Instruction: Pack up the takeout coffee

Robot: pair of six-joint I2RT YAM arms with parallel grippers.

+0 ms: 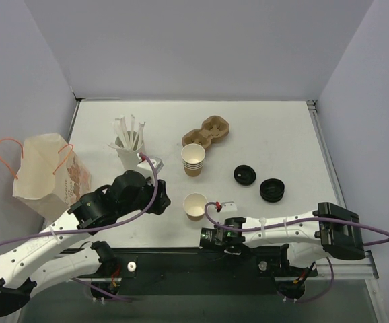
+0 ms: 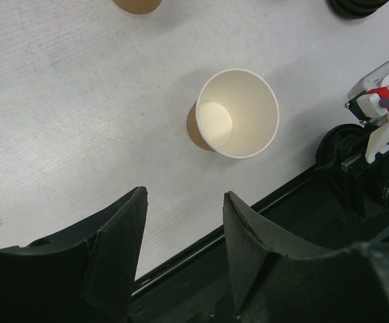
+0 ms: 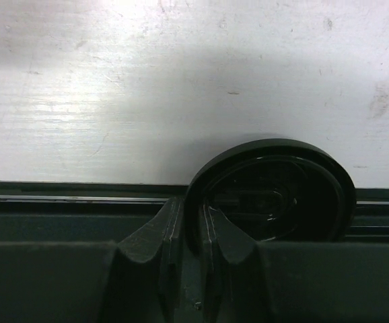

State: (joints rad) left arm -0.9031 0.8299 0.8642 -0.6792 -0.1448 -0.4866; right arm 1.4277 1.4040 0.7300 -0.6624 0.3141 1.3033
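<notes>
The takeout coffee cup (image 1: 195,205), tan outside and white inside, stands open-topped near the table's front edge; the left wrist view shows the cup (image 2: 238,114) empty. My left gripper (image 1: 161,202) hovers just left of it, and in its own view the left gripper (image 2: 184,195) is open with nothing between its fingers. My right gripper (image 1: 213,237) sits low at the near edge, right of the cup. In the right wrist view the right gripper (image 3: 191,208) is shut on the rim of a round black lid (image 3: 275,195), held on edge.
A nested stack of tan cups (image 1: 192,159) and a cardboard cup carrier (image 1: 208,131) stand behind the cup. Black lids (image 1: 244,175) and a lid stack (image 1: 272,190) lie at right. A white holder of sticks (image 1: 128,145) and a paper bag (image 1: 46,175) stand at left.
</notes>
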